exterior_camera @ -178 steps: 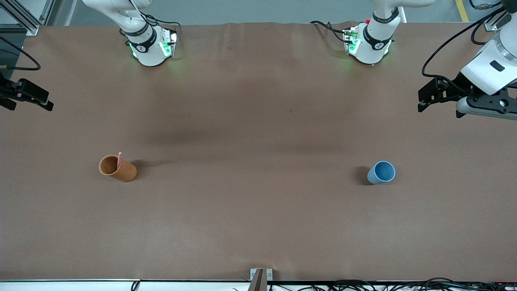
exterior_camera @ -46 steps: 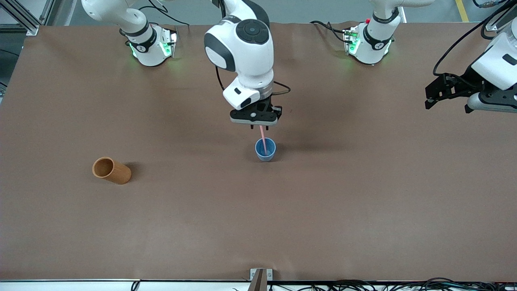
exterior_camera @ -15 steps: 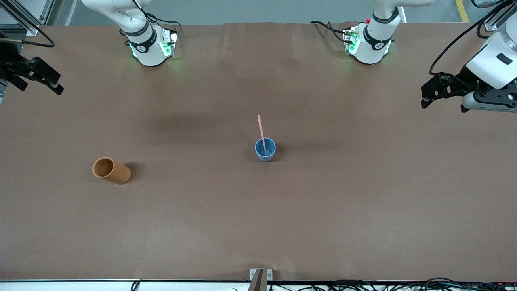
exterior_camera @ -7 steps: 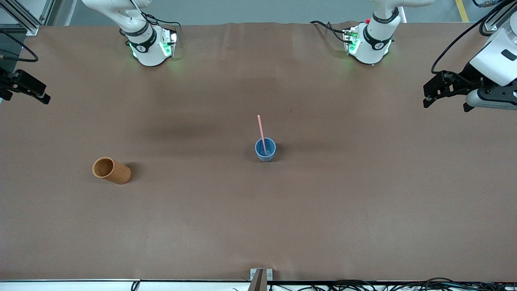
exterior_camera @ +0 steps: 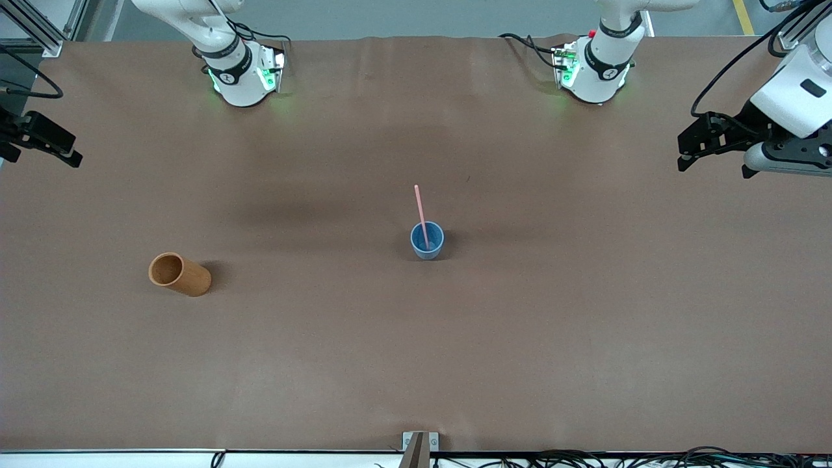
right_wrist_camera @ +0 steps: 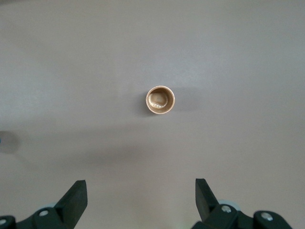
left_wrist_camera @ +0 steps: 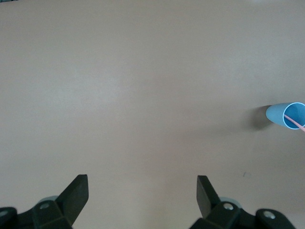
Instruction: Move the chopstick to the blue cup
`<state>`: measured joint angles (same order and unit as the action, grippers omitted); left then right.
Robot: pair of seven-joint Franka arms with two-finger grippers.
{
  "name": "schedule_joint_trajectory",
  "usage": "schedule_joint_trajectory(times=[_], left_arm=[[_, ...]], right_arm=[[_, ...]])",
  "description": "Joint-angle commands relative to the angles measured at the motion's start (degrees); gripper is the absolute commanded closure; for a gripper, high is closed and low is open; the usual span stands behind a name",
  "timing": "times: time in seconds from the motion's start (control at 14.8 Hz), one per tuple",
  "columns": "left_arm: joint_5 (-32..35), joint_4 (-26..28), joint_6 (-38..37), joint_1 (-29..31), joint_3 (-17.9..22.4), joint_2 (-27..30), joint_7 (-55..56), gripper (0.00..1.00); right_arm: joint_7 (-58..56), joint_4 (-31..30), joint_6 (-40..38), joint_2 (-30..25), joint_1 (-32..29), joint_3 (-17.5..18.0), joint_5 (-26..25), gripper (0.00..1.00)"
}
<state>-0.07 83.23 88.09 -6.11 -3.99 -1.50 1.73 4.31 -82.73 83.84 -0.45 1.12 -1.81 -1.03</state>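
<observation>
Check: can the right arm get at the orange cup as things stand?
Probably yes. The orange cup stands alone toward the right arm's end of the table with nothing beside it; the right gripper is open, empty and looks down on it. The blue cup with the chopstick stands well apart.

A brown cloth covers the whole table; grey floor and a yellow stripe show past its edge.

No legible text, labels, brand names, numbers or signs found in any view. The only mark noted is a small dark symbol on each arm's base collar, too small to make out.
</observation>
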Motion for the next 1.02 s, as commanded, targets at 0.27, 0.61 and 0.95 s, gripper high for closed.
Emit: schedule_joint_trajectory(times=[0.27,0.61,0.95], left_arm=[[-0.7,-0.7,-1.2,0.4,0.3,0.1,-0.8,0.0],[-0.7,-0.8,-1.2,0.4,0.2,0.0,-0.7,0.0],[-0.8,-0.8,-1.1,0.3,0.2,0.0,-0.6,0.0]], right_arm=[[-6.8,-0.3,-2.4,-0.5,-5.5,6.3,0.1,0.0],[-5.4,-1.5,-2.0,-0.9,-5.1,6.2,0.1,0.0],[-4.8,-1.4,-0.5,-0.6,-1.4,1.0,0.3,0.0]])
